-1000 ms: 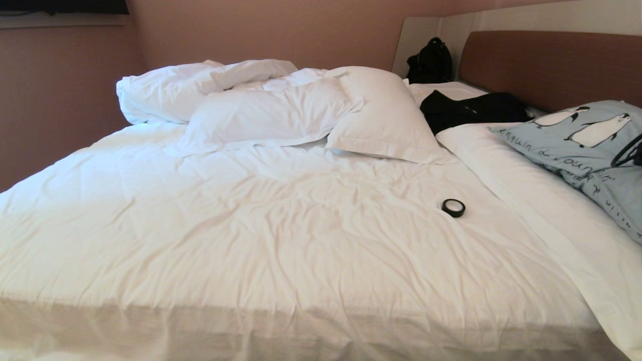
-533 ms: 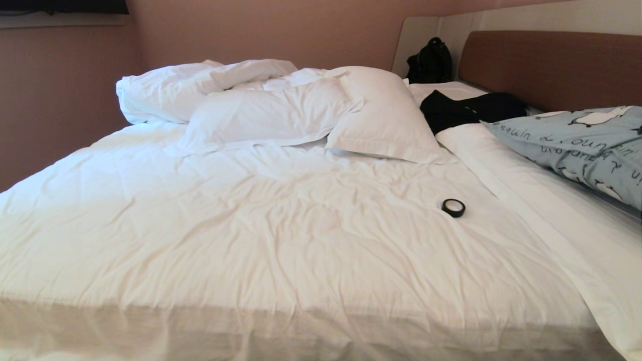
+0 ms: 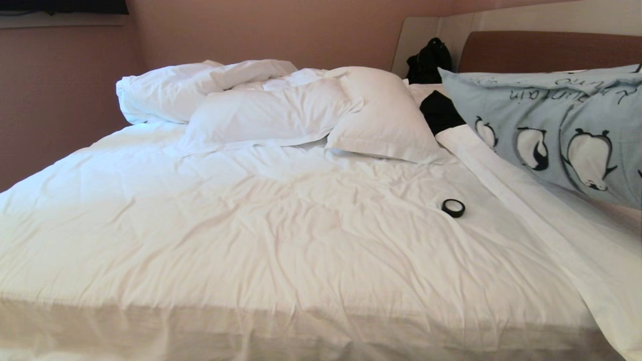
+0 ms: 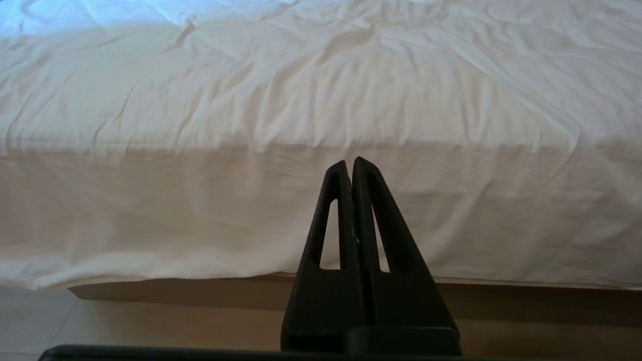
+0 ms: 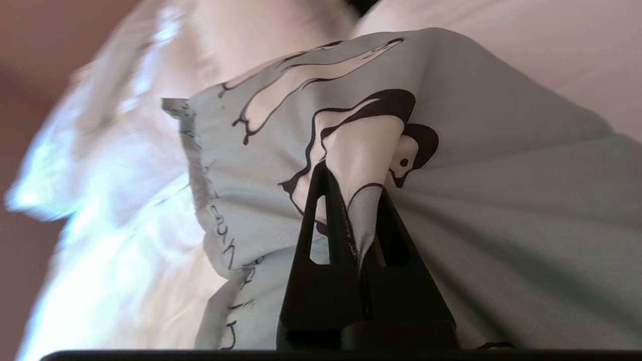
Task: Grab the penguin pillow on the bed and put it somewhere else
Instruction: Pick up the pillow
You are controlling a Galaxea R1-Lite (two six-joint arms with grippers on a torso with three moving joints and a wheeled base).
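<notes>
The penguin pillow, pale blue with black-and-white penguins and dark writing, hangs lifted above the right side of the bed, in front of the brown headboard. My right gripper is shut on a pinched fold of the penguin pillow; it is outside the head view. My left gripper is shut with nothing in it, low in front of the bed's near side.
Two white pillows and a bunched duvet lie at the bed's far side. A black tape roll rests on the sheet. A black garment and a black bag sit by the headboard.
The penguin pillow has risen off the bed and turned, now hanging higher and covering more of the headboard and the black garment. The left gripper and the rest of the bed are unchanged.
</notes>
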